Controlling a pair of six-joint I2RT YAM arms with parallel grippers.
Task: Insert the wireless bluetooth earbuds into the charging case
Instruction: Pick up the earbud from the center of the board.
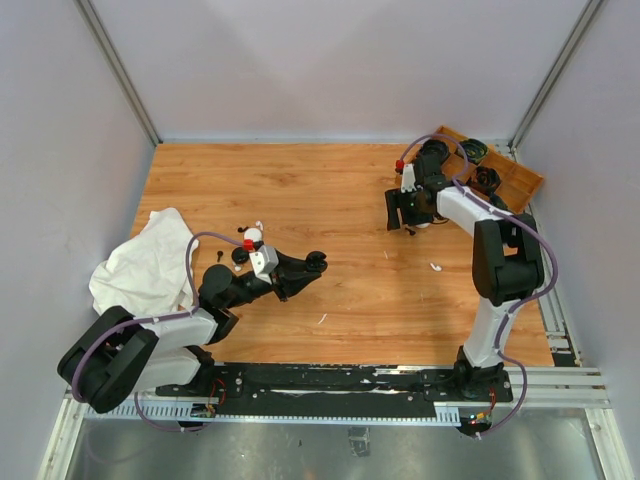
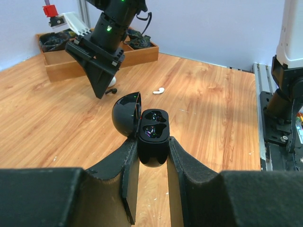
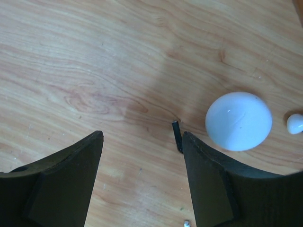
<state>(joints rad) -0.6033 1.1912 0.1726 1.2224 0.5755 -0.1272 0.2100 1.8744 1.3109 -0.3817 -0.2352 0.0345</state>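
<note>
Overhead and wrist views of the two arms on a wooden table (image 1: 330,190).

Left claw (image 2: 152,147): clenched on the black case (image 2: 154,135), fingers pressing its two sides. The case is held clear of the table, and its lid (image 2: 127,113) is swung open to one side. Both wells face the camera, and no earbud is seated in either.

Right claw (image 3: 142,151): released, with its fingers (image 3: 71,175) spread wide above the table near the far right. The black earbud (image 3: 177,136) lies flat on the wood between the fingers. It is far off centre, just beside the inner edge of the finger on the picture's right; whether it touches that finger cannot be told.

The white case (image 3: 239,121) is closed and sits on the table just outside that same finger. A small white piece (image 3: 296,123) lies beyond it at the frame edge.

A white earbud (image 1: 436,267) lies alone on the table, nearer the arm bases than the right claw and apart from both claws.

Also shown: a wooden tray (image 1: 515,180) in the far right corner and a crumpled white cloth (image 1: 150,260) at the left, beside the left arm.
</note>
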